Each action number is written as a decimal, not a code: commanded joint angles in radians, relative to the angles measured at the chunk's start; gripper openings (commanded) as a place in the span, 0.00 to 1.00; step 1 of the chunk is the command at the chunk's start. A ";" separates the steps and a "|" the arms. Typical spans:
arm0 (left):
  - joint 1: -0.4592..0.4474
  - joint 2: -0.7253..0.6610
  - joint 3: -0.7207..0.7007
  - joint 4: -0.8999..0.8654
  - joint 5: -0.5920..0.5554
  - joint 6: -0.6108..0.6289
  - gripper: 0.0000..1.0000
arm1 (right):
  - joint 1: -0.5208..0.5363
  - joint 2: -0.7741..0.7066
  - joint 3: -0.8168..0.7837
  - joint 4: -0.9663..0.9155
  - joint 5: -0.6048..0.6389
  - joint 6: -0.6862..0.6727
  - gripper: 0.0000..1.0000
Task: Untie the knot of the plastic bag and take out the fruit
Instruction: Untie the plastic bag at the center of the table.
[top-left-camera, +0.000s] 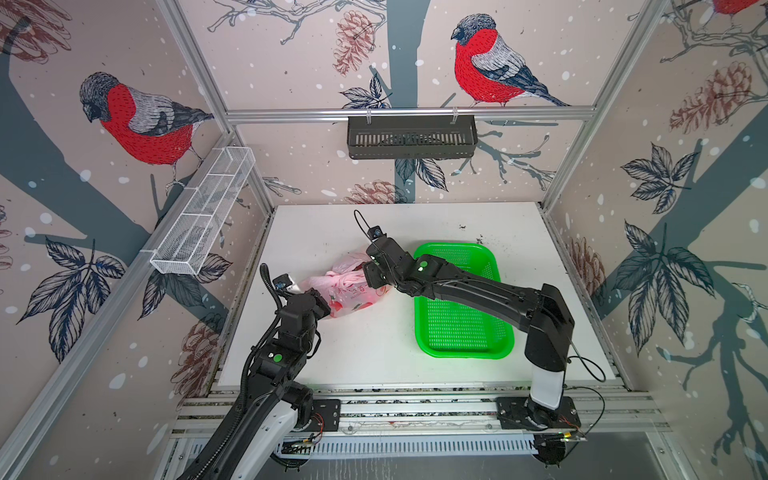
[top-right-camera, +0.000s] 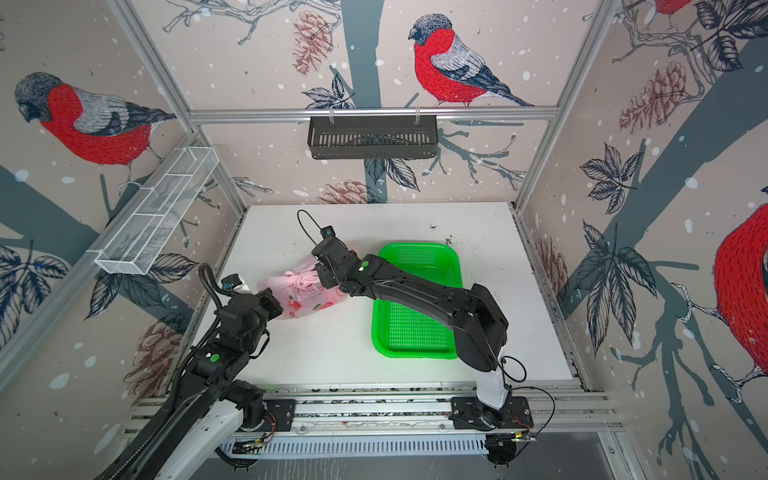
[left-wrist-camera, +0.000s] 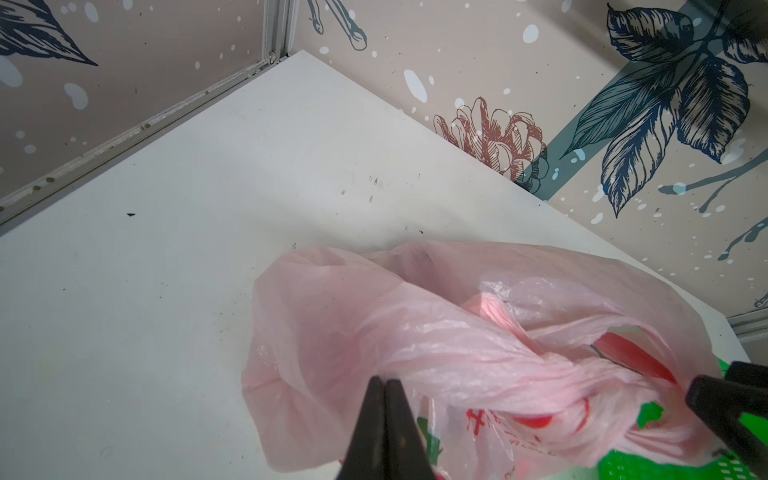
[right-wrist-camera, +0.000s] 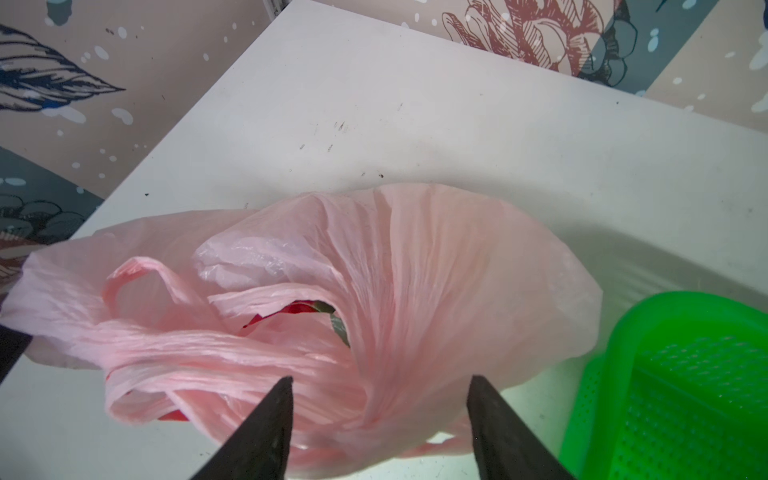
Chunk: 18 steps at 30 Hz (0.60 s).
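Jaws of left gripper (left-wrist-camera: 384, 384) clench twisted film of the plastic bag (left-wrist-camera: 365, 324); right gripper (right-wrist-camera: 380, 384) jaws stand released, spread over it. Bag lies on the worktop (top-left-camera: 415, 224) just beside green basket (top-left-camera: 461, 332), with open worktop behind it to the far edge.

robotics lab cell, aluminium frame (top-left-camera: 291, 114), bird-print wallpaper panels (top-left-camera: 141, 120), white tabletop (top-left-camera: 374, 357), two arms (top-left-camera: 270, 361) (top-left-camera: 498, 299) on a rail (top-left-camera: 415, 409)

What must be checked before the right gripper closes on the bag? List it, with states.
1. The left gripper is shut on the plastic bag: ok.
2. The right gripper is open over the bag: ok.
3. Whether the knot is undone: cannot tell; handle strands look twisted.
4. Whether the fruit is out: not ok; red shows inside the bag's mouth.
5. The green basket sits beside the bag: ok.
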 joint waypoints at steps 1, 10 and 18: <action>0.001 -0.012 -0.008 0.011 0.007 -0.012 0.06 | 0.001 0.005 -0.021 -0.001 -0.050 0.162 0.67; 0.000 -0.034 -0.016 0.006 0.012 0.001 0.06 | -0.009 0.004 -0.085 0.099 -0.132 0.281 0.62; 0.000 -0.042 -0.031 0.021 0.025 0.001 0.05 | -0.010 -0.065 -0.210 0.190 -0.131 0.369 0.59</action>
